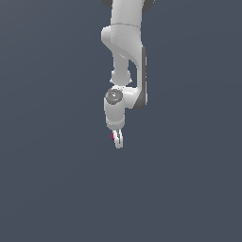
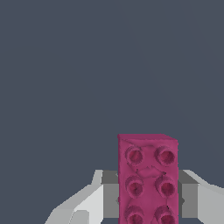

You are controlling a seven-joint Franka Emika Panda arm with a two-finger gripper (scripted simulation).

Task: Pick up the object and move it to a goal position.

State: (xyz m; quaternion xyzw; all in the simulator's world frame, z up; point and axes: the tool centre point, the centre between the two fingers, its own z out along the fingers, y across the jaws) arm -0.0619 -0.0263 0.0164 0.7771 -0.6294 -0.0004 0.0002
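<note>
A plain grey tabletop (image 1: 47, 189) spreads around the white arm (image 1: 125, 42), with nothing near it. The hand (image 1: 118, 140) points downward, its fingers (image 2: 192, 197) closed on the pink studded brick (image 2: 148, 179), which sits squarely between them, touching both pads.

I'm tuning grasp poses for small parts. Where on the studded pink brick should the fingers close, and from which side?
Grip the pink brick across its narrow width, on the two flat long side faces, approaching from over the studded face. Those faces are smooth and parallel; the studs are not. The gripper already stands that way in the wrist view, a finger pad against each long side.
</note>
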